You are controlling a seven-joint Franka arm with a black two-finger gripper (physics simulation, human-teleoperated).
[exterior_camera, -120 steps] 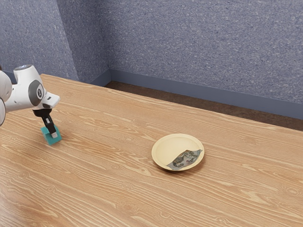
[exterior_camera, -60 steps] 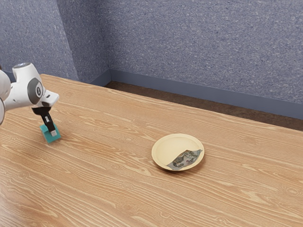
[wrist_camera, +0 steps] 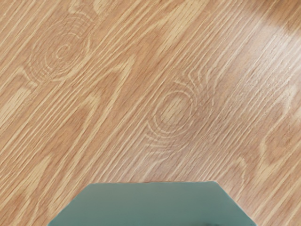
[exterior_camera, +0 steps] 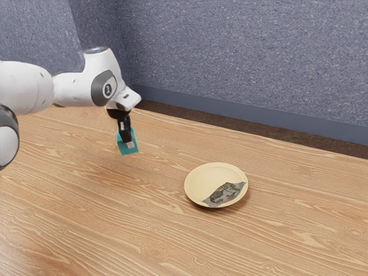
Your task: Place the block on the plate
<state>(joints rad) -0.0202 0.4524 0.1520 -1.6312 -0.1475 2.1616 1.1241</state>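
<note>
Room: speckled blue-gray wall [exterior_camera: 247, 52], plain blue-gray baseboard [exterior_camera: 230, 107], strip of dark brown floor [exterior_camera: 184, 113] past the tabletop's [exterior_camera: 75, 224] far edge
Block: teal [exterior_camera: 124, 150], at the end effector's [exterior_camera: 128, 142] tips, toward the exterior view's left from the plate [exterior_camera: 198, 178], well apart from it, not on it
Block height: gap to tabletop hard to judge
End effector: black, pinching the block, pointing down, slightly tilted; one finger visible on the block's near side, the other hidden
Block, wrist view: large green-gray shape at the lower edge, under the hand
Plate: pale yellow, round, raised rim, flat on tabletop, nothing standing on it
Plate surface: jagged gray-green patterned patch [exterior_camera: 225, 194] on the side toward the exterior view's lower right
Arm: white with dark gray parts [exterior_camera: 75, 90], in from the exterior view's left, bent down at the wrist
Tabletop: light brown wood, wavy grain; wrist view has ringed knots and a pale shine
</note>
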